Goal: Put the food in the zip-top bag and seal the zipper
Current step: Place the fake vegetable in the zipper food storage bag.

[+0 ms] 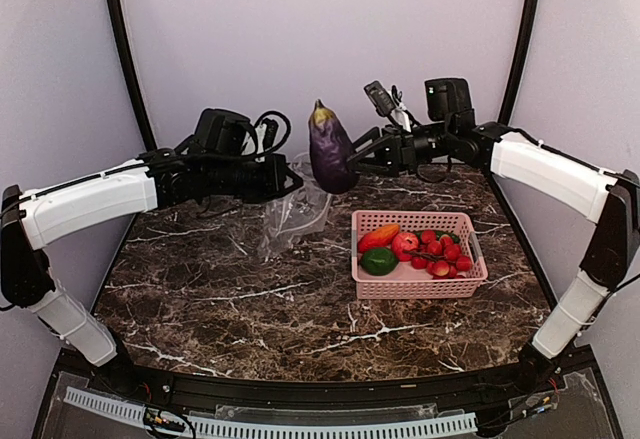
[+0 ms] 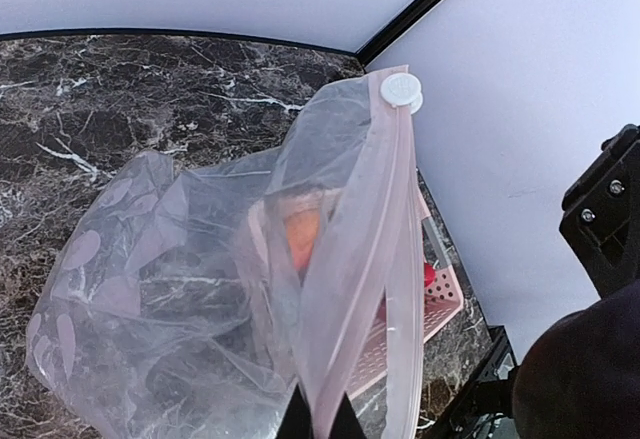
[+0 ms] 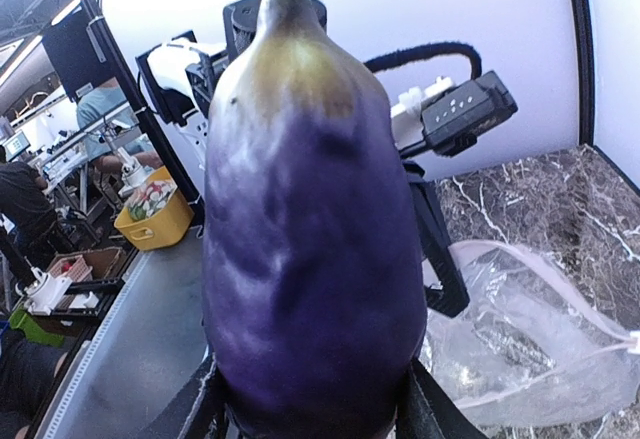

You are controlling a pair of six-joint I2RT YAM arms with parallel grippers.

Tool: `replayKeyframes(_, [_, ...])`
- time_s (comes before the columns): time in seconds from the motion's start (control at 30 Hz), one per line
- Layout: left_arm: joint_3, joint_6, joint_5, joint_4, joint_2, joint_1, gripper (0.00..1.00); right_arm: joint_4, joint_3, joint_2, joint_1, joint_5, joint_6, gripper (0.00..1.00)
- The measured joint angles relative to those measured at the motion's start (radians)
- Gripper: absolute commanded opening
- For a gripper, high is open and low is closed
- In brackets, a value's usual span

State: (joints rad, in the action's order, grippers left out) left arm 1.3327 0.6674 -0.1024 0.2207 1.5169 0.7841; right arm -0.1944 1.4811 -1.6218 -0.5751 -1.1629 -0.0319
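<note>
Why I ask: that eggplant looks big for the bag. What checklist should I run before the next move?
1. Grip on the eggplant: ok, the right claw holds it off the table, stem up.
2. Hold on the zip-top bag: ok, the left claw is shut on its zipper.
3. Mouth spread wide enough: cannot tell; the lips look close together in the left wrist view.
4. Eggplant lined up over the mouth: cannot tell.
5. Position of the slider: ok, at the zipper's far end from the claw.
6. Other food bagged: not ok, it lies in the pink basket.
</note>
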Motion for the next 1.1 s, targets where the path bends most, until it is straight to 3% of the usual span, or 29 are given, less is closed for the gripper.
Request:
replayKeyframes(0.43, [-0.026,0.115,-0.066,-0.095,-0.042,0.0,0.01,0.341,0.003,-0.112,-0.003,0.032,-0.228,0.38])
replayKeyframes(0.87, [-0.095,0.175,-0.053,-0.122,-0.057,0.0,0.01,0.283,-0.073,-0.103,-0.029,0.182,-0.143,0.47])
replayKeyframes(1.1, [-0.113,0.187,-0.019,-0.121,-0.075,-0.001,0.01,0.249,-0.09,-0.102,-0.045,0.212,-0.112,0.67])
